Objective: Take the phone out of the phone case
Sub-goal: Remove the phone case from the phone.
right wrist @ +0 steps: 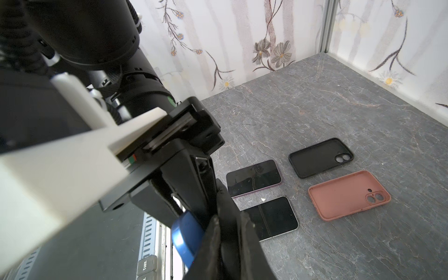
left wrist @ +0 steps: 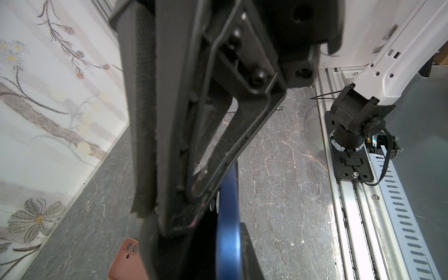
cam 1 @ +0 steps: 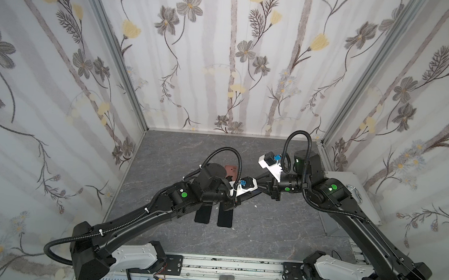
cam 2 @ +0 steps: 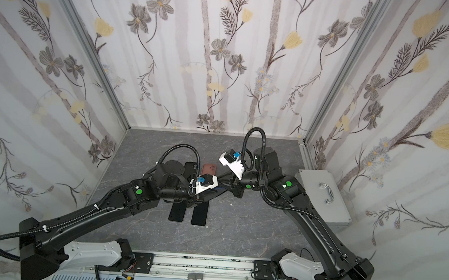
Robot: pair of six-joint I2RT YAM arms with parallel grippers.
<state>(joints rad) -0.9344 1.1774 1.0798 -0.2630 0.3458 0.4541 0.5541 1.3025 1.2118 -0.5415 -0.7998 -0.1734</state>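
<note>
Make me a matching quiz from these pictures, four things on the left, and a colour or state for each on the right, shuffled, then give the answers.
Things:
1. empty case with camera holes
2. second empty case
3. blue object between the grippers
4. two bare phones

Colour or state:
A. lying screen up on the grey table
B. black, lying open side up
C. held above the table
D. salmon pink, lying open side up

Pairs: 1-D, 2-B, 3-C, 4-A

Two phones (right wrist: 254,177) and two empty cases (right wrist: 349,195) crowd the tabletop (right wrist: 363,116) beneath the arms.
</note>
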